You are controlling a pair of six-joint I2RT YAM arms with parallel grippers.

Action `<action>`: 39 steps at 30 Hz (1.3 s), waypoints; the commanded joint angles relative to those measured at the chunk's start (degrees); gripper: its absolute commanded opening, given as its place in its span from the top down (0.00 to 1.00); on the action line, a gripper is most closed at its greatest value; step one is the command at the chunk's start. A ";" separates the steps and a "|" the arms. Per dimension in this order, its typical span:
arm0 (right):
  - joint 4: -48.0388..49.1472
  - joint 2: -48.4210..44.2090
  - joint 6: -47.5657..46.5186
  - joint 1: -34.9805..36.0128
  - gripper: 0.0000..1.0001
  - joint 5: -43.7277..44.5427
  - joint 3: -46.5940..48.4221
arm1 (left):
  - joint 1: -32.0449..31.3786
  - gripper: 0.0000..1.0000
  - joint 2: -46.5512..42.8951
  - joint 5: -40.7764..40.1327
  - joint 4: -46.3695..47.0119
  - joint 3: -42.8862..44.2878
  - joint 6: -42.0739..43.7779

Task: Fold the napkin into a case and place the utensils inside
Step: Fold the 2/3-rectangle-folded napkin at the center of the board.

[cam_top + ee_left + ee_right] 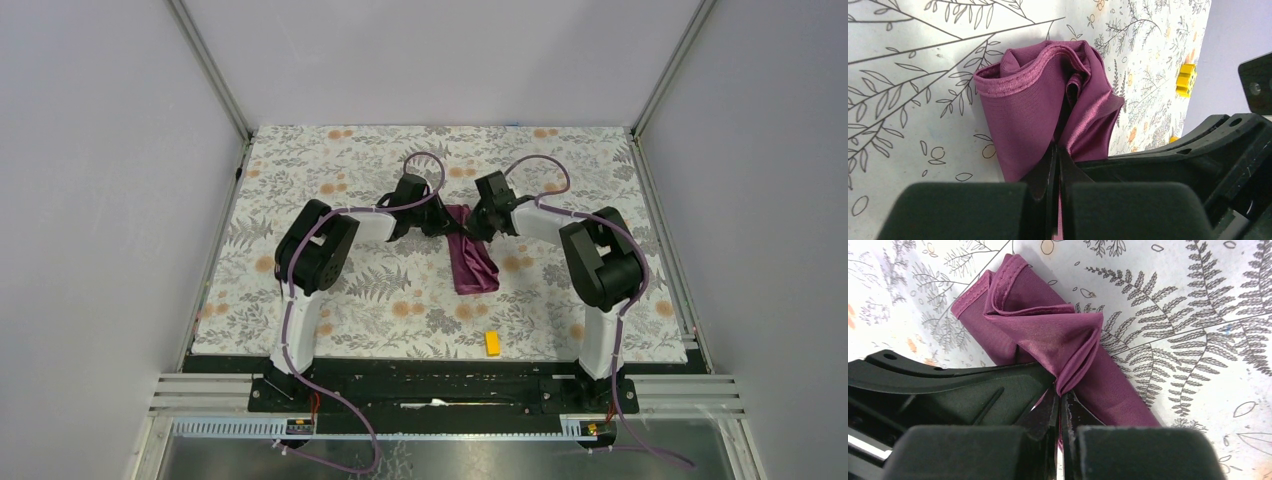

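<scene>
The plum-purple napkin [472, 263] lies folded into a narrow, rumpled band in the middle of the table. My left gripper [447, 226] is shut on its far end from the left. My right gripper [480, 226] is shut on the same far end from the right. In the left wrist view the cloth [1038, 115] bunches up from between the closed fingers [1045, 172]. In the right wrist view the cloth [1048, 335] gathers into pleats at the closed fingertips [1048, 410]. The utensils are out of view.
A yellow block [492, 343] lies near the table's front edge, and other yellow things show in the left wrist view [1186, 78]. The floral tablecloth [330, 300] covers the table. Grey walls stand on three sides.
</scene>
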 commanded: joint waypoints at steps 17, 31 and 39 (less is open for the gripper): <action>19.39 2.33 21.53 -4.74 1.00 -12.54 -8.77 | 0.08 0.83 -1.51 -1.29 -2.61 -2.01 6.24; 15.81 3.94 19.67 -5.61 1.00 -13.81 -6.90 | 0.70 0.04 -16.17 -2.50 -17.81 -3.60 13.05; 15.21 3.67 20.48 -5.54 1.00 -14.27 -5.56 | -3.23 0.19 -8.60 -4.44 -17.98 0.63 15.96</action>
